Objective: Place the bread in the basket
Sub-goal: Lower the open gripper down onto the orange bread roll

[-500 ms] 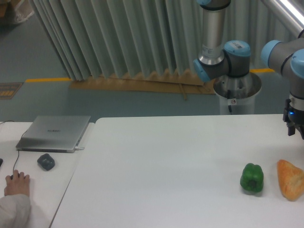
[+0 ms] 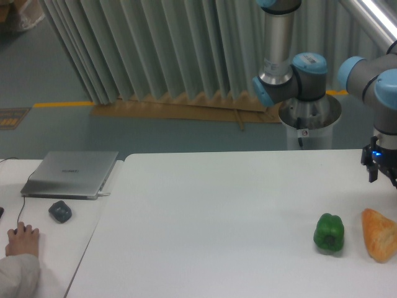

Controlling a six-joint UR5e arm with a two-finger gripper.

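Hand (image 2: 383,172) now slightly left, above bread (image 2: 379,233)

The table (image 2: 217,217) is plain white. Near its right edge the bread (image 2: 379,233) is orange-golden with a rough, mottled crust, and just beside it the pepper (image 2: 329,233) is glossy green. The end effector (image 2: 383,171) is black with a small blue light. At the left edge a laptop (image 2: 71,174) is silver-grey, and a small lump (image 2: 60,211) is dark grey.
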